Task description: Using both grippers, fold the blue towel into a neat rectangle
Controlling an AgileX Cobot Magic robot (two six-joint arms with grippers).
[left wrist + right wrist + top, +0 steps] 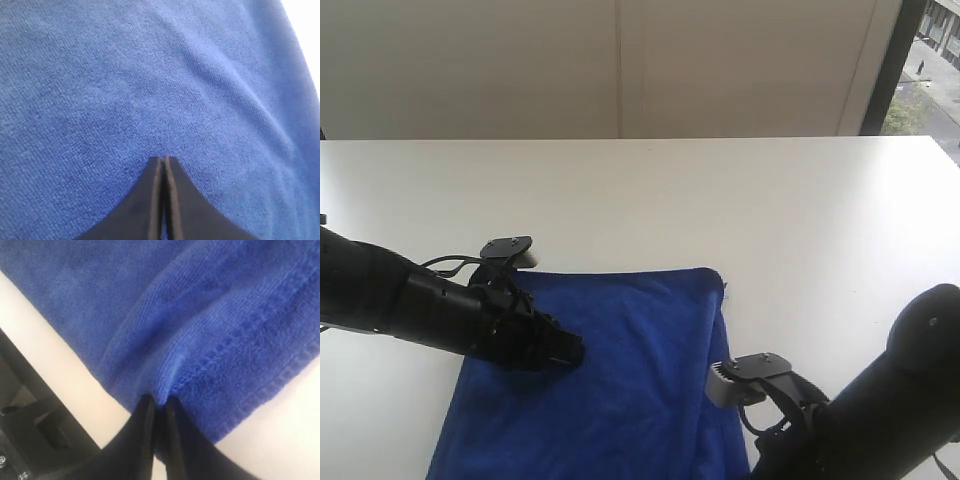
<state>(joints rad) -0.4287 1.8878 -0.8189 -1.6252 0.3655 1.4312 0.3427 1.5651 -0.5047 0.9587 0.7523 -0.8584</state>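
Towel [630,360], deep blue, lies creased; right fingers [142,432] pinch its hem, left fingers [149,202] closed together.

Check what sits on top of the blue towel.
The left claw, shut, is over the blue towel; contact is unclear. The right claw pinches a pucker at its hemmed edge. The white table beneath is covered, so anything under the cloth cannot be seen.

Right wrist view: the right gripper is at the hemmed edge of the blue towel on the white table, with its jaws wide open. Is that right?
Not wide open. The right wrist view shows the right gripper with its jaws nearly together, pinching a raised fold of the blue towel at its hemmed edge. The towel does lie on the white table.
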